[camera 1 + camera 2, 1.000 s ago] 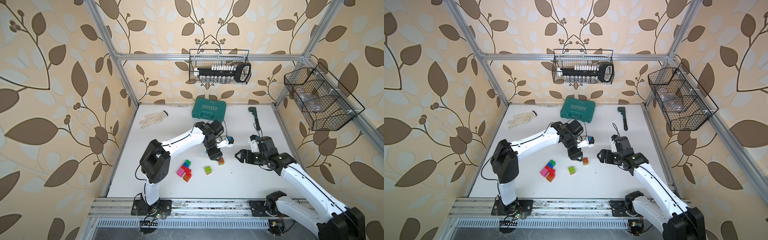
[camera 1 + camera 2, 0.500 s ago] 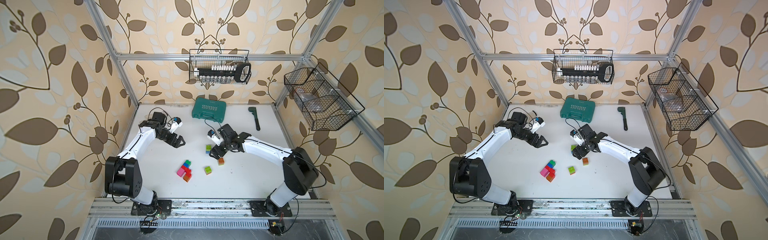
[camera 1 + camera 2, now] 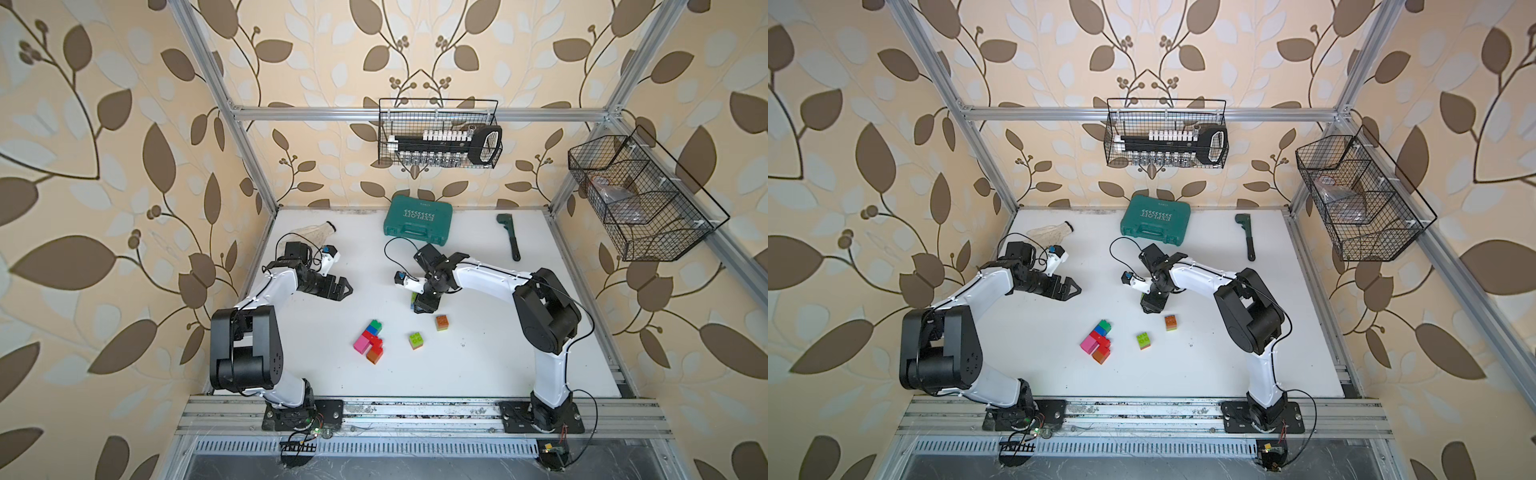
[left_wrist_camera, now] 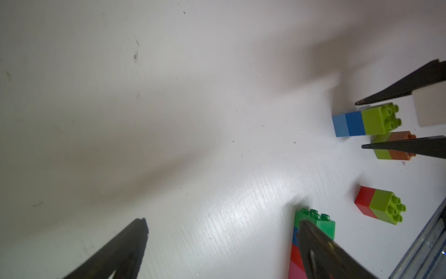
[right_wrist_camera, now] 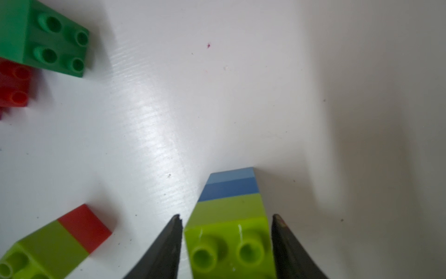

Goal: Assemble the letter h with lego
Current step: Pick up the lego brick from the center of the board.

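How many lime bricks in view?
3: one atop the blue stack at the right gripper, one on the red brick, one under the orange brick. The cluster might hide more.

A teal case (image 3: 417,219) sits at the back of the white desk (image 3: 478,365), between a pale glove (image 3: 318,230) and a dark wrench (image 3: 510,237). Two wire baskets (image 3: 436,165) (image 3: 665,235) hang on the walls.

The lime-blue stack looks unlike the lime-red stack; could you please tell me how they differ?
The lime-blue stack has three layers, lime over two blues; the lime-red stack has two, lime over red. The lime-blue stack sits between the fingers of the right gripper; the lime-red stack stands free. Both stand studs up, lime on top.
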### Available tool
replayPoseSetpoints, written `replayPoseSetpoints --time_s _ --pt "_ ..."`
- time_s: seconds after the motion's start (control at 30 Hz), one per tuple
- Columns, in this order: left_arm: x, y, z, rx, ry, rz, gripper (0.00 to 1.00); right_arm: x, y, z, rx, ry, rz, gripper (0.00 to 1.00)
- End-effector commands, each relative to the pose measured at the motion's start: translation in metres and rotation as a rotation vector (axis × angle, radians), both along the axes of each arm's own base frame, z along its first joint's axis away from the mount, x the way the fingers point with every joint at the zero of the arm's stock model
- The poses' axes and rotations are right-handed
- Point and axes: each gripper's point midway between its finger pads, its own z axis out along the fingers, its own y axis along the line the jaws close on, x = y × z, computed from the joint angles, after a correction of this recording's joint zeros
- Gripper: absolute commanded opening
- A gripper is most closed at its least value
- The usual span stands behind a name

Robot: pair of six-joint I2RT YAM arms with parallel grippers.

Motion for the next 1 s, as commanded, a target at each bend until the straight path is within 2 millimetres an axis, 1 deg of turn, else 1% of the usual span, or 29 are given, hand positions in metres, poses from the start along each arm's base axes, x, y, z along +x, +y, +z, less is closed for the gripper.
replayPoseSetpoints --time_s 0.0,0.03,0.1,0.2,0.23,0.3,0.4,0.47,0.5,0.57,0.63,0.67,0.8,0.87,0.97 --pt "0.007 0.002 0.014 0.009 -0.072 0.009 0.99 0.001 0.008 -0.006 -0.004 0.005 0.020 0.40" --pt "0.007 0.003 0.013 0.013 -0.070 0.010 0.99 0.004 0.008 -0.007 -0.004 -0.002 0.014 0.36" --pt "0.006 0.003 0.011 0.019 -0.067 0.008 0.99 0.005 0.009 -0.006 -0.004 -0.008 -0.001 0.32" --pt "0.005 0.003 0.009 0.015 -0.057 0.005 0.99 0.005 0.007 0.002 0.005 -0.011 -0.036 0.30" --pt "0.003 0.002 0.007 0.014 -0.055 0.001 0.99 0.005 0.007 0.007 0.012 -0.012 -0.059 0.30" --pt "0.003 0.001 0.005 0.009 -0.051 -0.005 0.99 0.005 0.007 0.024 0.042 -0.014 -0.120 0.27" --pt "0.004 0.000 0.006 -0.005 -0.034 -0.005 0.99 0.002 0.002 0.057 0.103 -0.033 -0.242 0.26" --pt "0.004 -0.001 0.006 -0.010 -0.029 -0.005 0.98 0.002 -0.011 0.077 0.117 -0.061 -0.364 0.26" --pt "0.004 -0.001 0.006 -0.011 -0.031 -0.005 0.98 0.000 -0.017 0.084 0.123 -0.067 -0.424 0.26" --pt "0.005 -0.001 0.005 -0.011 -0.037 -0.004 0.98 -0.009 -0.032 0.094 0.129 -0.066 -0.556 0.26" --pt "0.005 0.000 0.003 -0.009 -0.034 0.002 0.98 -0.015 -0.045 0.097 0.129 -0.093 -0.718 0.27" --pt "0.006 0.001 0.002 -0.006 -0.029 0.010 0.97 -0.018 -0.057 0.097 0.104 -0.108 -0.817 0.26" --pt "0.010 0.008 -0.005 0.027 -0.026 0.050 0.98 -0.043 -0.077 0.093 0.032 -0.144 -1.060 0.26" --pt "0.012 0.012 -0.008 0.044 -0.019 0.074 0.99 -0.051 -0.079 0.090 0.036 -0.146 -1.104 0.27" --pt "0.015 0.018 -0.012 0.066 -0.018 0.101 0.99 -0.058 -0.080 0.084 0.037 -0.159 -1.126 0.27"
